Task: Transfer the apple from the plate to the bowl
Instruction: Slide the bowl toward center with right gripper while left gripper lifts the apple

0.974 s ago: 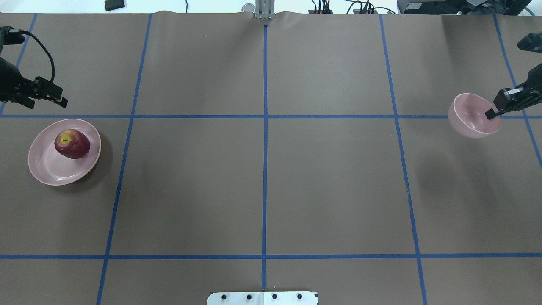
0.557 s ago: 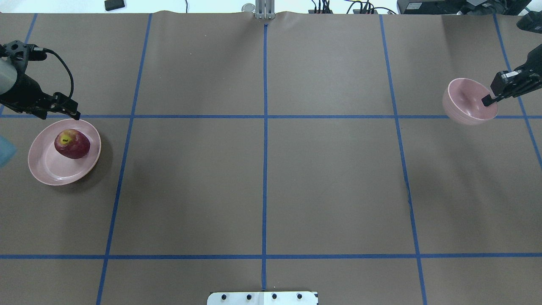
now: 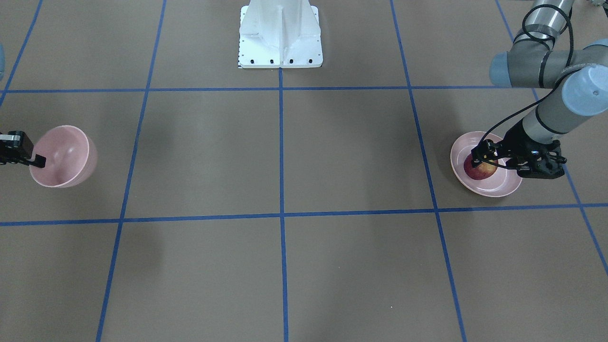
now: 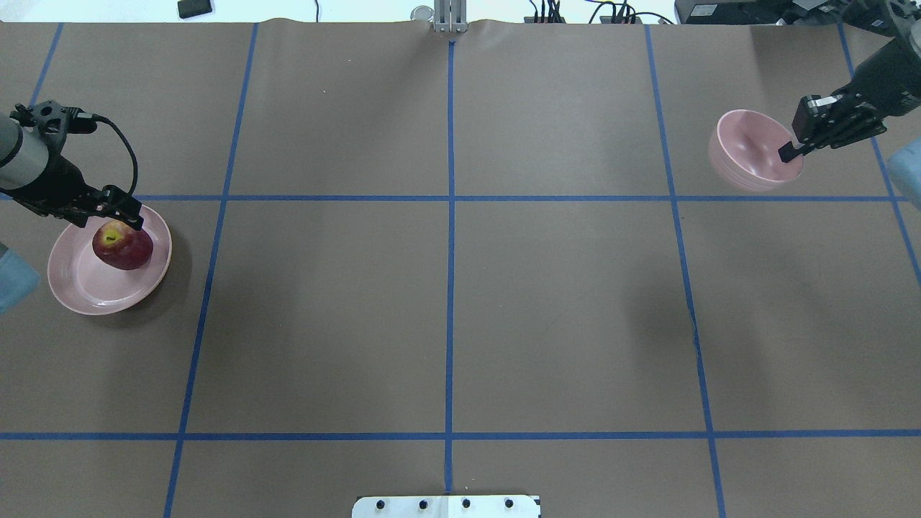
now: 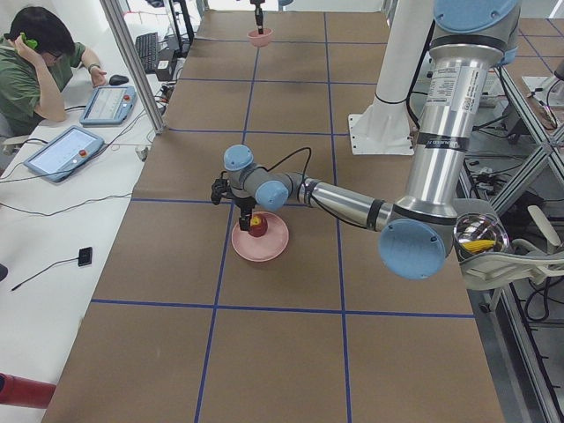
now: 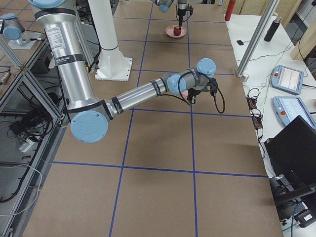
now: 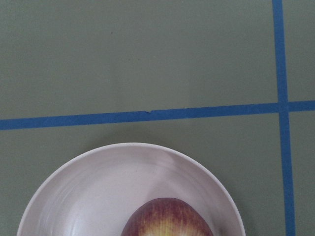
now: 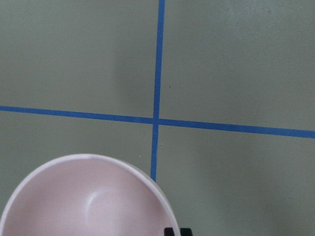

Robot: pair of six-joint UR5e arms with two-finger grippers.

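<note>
The dark-red apple [image 4: 122, 247] lies on the pale-pink plate [image 4: 85, 289] at the table's left; both also show in the front view, apple [image 3: 480, 169] and plate [image 3: 498, 187]. My left gripper [image 4: 124, 214] hangs open just over the apple's far side, its fingers around the top. In the left wrist view the apple's top [image 7: 167, 220] and the plate [image 7: 98, 182] show. My right gripper [image 4: 791, 152] is shut on the rim of the small pink bowl [image 4: 748, 151] and holds it tilted above the table at the far right. The bowl [image 8: 83, 201] fills the right wrist view's bottom left.
Blue tape lines divide the brown table cover into squares. The robot's white base plate [image 4: 446, 506] sits at the near middle edge. An operator [image 5: 35, 62] sits at a side desk with tablets beyond the table's far edge.
My left gripper has come down and to the right, from beyond the plate to over the apple. My right gripper has carried the bowl leftward and farther from the robot.
</note>
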